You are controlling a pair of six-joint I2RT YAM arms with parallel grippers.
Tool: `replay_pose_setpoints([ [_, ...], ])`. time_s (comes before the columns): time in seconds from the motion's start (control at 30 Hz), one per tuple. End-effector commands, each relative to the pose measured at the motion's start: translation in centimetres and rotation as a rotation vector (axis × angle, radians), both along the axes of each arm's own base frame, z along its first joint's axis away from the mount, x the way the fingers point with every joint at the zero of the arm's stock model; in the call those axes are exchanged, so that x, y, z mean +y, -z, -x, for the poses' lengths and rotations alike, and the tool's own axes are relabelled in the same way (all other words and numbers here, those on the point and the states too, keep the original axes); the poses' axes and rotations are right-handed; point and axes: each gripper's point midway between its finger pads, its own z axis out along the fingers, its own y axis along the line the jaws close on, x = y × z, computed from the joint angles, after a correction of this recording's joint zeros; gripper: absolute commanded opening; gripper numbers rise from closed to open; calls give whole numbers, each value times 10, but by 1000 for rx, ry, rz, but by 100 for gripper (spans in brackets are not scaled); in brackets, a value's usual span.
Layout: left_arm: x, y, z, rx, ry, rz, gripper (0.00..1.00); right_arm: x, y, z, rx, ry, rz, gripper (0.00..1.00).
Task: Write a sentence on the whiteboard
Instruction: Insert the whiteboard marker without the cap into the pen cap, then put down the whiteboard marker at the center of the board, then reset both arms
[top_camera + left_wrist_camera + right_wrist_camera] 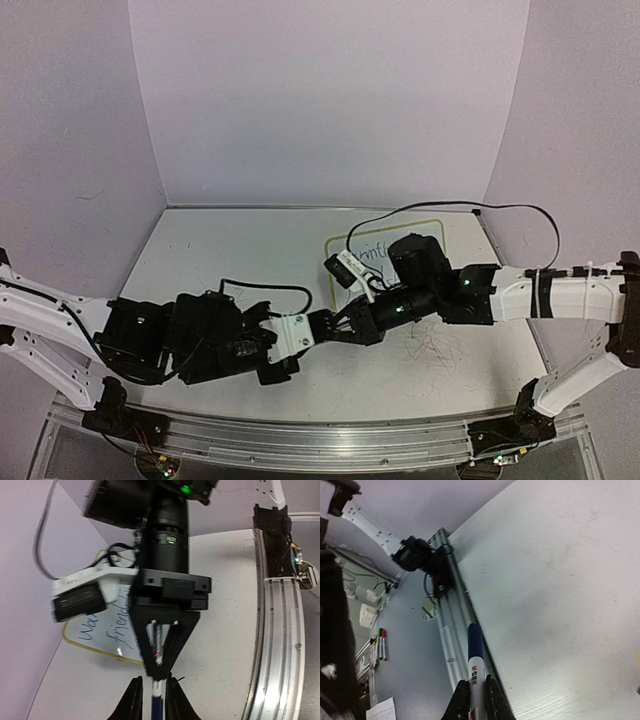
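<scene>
Plastic marker looks light, stiff, slick; right pincer clamps its barrel, left pincer pinches the blue cap.

table — pale, scuffed | on it: whiteboard, far right; dark scribbles — near right

The whiteboard lies flat on the desk, toward the desk's far right corner, with one long edge running along the desk's back edge. It is small and white, with rounded corners and a thin pale-yellow frame, and much of it is covered from above. The sentence is thin dark cursive in two lines. The first starts "Wa" and the second reads roughly "friend"; the rest is hidden.
</scene>
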Motion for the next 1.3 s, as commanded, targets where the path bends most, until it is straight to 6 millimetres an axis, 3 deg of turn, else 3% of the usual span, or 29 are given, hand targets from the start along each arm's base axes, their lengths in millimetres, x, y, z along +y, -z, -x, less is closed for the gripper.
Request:
replay_pose_setpoints([
  [0.0, 49, -43, -30, 99, -243, 220, 37, -9, 9, -30, -141, 127, -27, 0],
  [0.1, 82, -61, -41, 175, -350, 356, 51, -5, 29, -34, -201, 121, 11, 0],
  [0.2, 108, -74, -48, 238, -428, 469, 59, 7, 50, -38, -270, 134, 64, 0],
  [0.3, 128, -85, -53, 306, -478, 581, 65, 7, 72, -47, -304, 188, 100, 3],
  [0.4, 134, -95, -53, 352, -482, 639, 70, 0, 90, -54, -344, 234, 166, 24],
  [0.5, 141, -114, -57, 362, -514, 701, 73, -13, 89, -59, -365, 284, 208, 49],
  [0.53, 145, -122, -60, 358, -533, 722, 74, -20, 78, -63, -381, 323, 215, 59],
  [0.63, 159, -154, -67, 345, -597, 801, 77, -56, 45, -80, -437, 476, 310, 74],
  [0.73, 167, -187, -70, 335, -614, 860, 79, -101, -34, -92, -530, 668, 295, 97],
  [0.87, 165, -231, -67, 308, -563, 905, 80, -171, -147, -89, -640, 896, 196, 98],
  [1.0, 144, -265, -63, 226, -509, 874, 82, -233, -244, -79, -733, 1081, 73, 98],
  [1.1, 130, -287, -62, 168, -486, 853, 83, -258, -296, -71, -796, 1140, -1, 98],
  [1.27, 120, -309, -61, 100, -476, 861, 84, -276, -349, -65, -892, 1199, -101, 98],
])
